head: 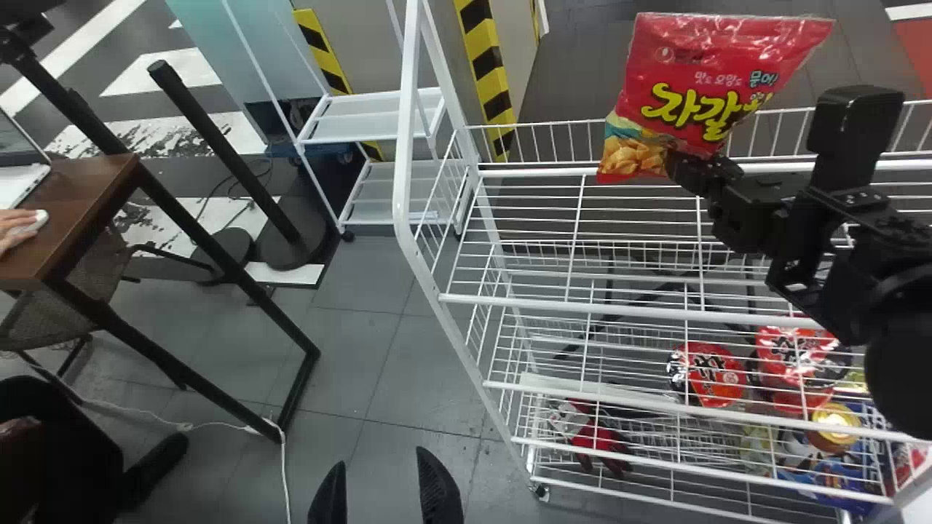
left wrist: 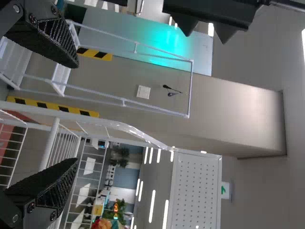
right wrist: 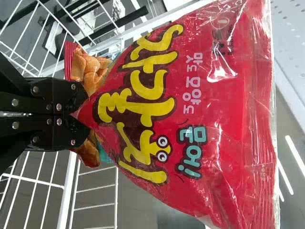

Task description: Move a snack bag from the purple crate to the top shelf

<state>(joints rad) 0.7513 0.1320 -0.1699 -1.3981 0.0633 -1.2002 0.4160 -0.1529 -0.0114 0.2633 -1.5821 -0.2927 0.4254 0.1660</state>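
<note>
Red snack bag (head: 710, 80): upright at the wire top shelf's (head: 510, 301) far side, probably raised to clear the rail (head: 535, 173).
Right gripper (right wrist: 82, 113): pinching the bag's lower end; the right wrist view details this grip, partly covered in the head view.
Left gripper (head: 381, 460): spread, near, left of the rack (head: 405, 145).

White wire rack (head: 403, 160) stands on grey tiled floor (head: 349, 349), top shelf (head: 539, 303) a grid of white wires with a raised rail at back. Below, seen through the wires: two round red packs (head: 717, 378) near each other, a yellow-topped container (head: 834, 428), blue packs (head: 837, 477) beside it, and well apart, a red-and-dark item (head: 601, 439), type unclear.
</note>
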